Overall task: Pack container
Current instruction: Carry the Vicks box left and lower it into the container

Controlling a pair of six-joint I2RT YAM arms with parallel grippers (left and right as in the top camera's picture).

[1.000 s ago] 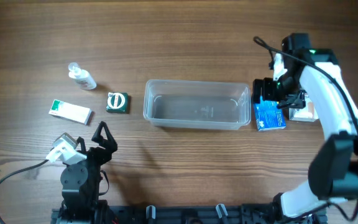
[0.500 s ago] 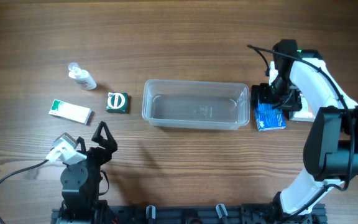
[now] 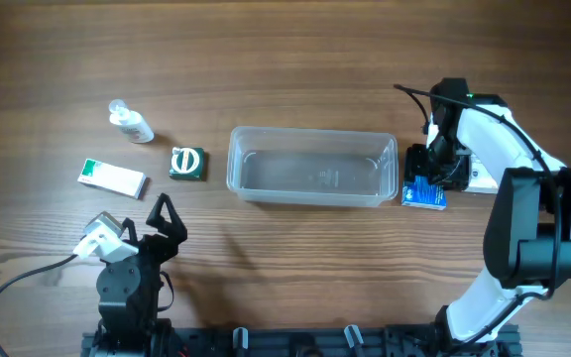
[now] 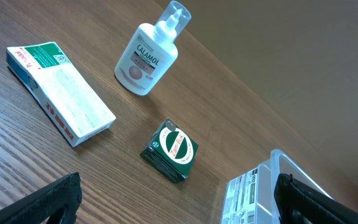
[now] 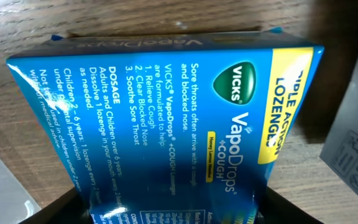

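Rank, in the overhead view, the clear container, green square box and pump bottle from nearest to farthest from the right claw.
1. clear container, directly left of the right claw.
2. green square box, past the container's left end.
3. pump bottle, far left.

Calamol bottle point(image 4: 146, 59), white-green box point(image 4: 59, 93), green packet point(image 4: 171, 150), blue Vicks box point(image 5: 166, 118)

— Overhead looks even and soft across the tabletop point(image 3: 295, 59); only faint shadows, and a slight sheen on the container point(image 3: 305, 132) rim.
— Right wrist view shows crisp print on the blue box point(image 5: 166, 124) (white glare at its lower left), with dim corners.
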